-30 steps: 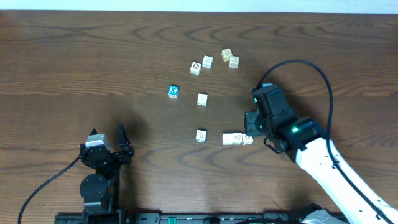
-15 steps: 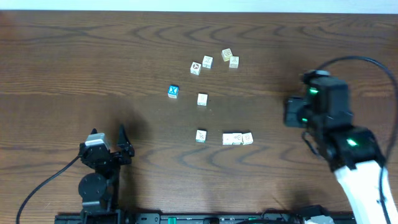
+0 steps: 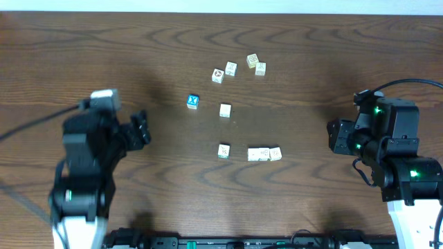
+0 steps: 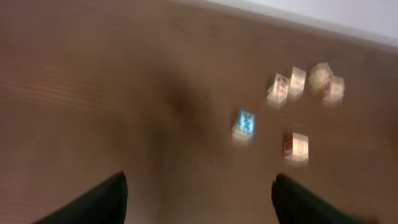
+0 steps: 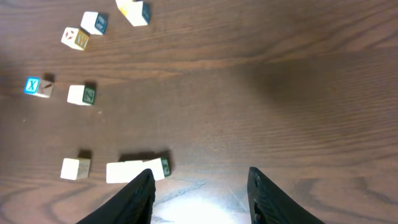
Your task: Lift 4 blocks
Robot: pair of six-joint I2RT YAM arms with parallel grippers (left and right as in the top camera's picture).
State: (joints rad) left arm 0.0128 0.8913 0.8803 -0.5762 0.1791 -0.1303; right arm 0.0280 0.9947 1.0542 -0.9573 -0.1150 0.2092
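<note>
The right hand point(image 5: 199, 194) is spread and empty above the right side of the bench point(image 3: 83, 55). The left hand point(image 4: 199, 198) gapes wide, empty, over the left side. Between them the blocks point(image 3: 231, 68) lie on the wood: four clustered toward the far edge, a short row nearer the front, and a blue-and-white cube point(image 3: 193, 102) beside them.

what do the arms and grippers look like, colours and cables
Both arms are black boxy housings on white links. The right arm shows green lights and a black cable looping off it; the left arm has a pale grey cap. The left gripper and right gripper each have two dark tapered fingers.
</note>
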